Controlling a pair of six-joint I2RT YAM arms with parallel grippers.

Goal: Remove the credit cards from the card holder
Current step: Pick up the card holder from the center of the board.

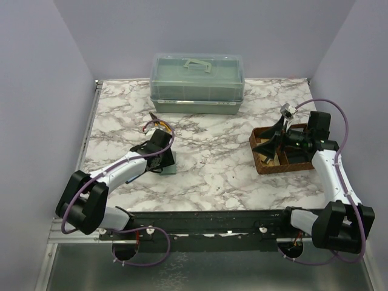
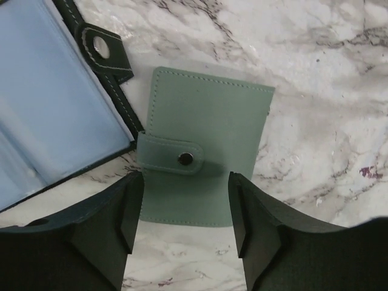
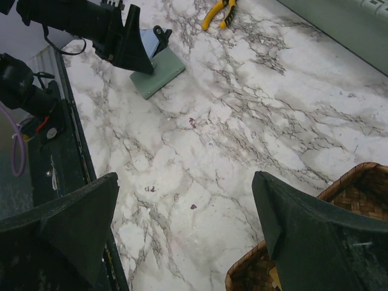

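The card holder (image 2: 206,115) is a small grey-green wallet. It lies flat on the marble, folded and held closed by its snap strap (image 2: 176,156). My left gripper (image 2: 185,203) hovers over the holder's near end, open, one finger at each side edge. I cannot tell whether the fingers touch it. From above, the holder (image 1: 169,165) peeks out beside that gripper (image 1: 161,156). My right gripper (image 3: 185,182) hangs open and empty at the brown basket (image 1: 285,156) on the right. No credit cards show; the folded holder hides its inside.
A black-framed blue panel (image 2: 54,91) lies open just left of the holder, touching its corner. Yellow-handled pliers (image 1: 159,125) sit behind the left gripper. A green lidded box (image 1: 197,82) stands at the back. Something yellowish (image 3: 274,277) shows inside the basket (image 3: 357,188).
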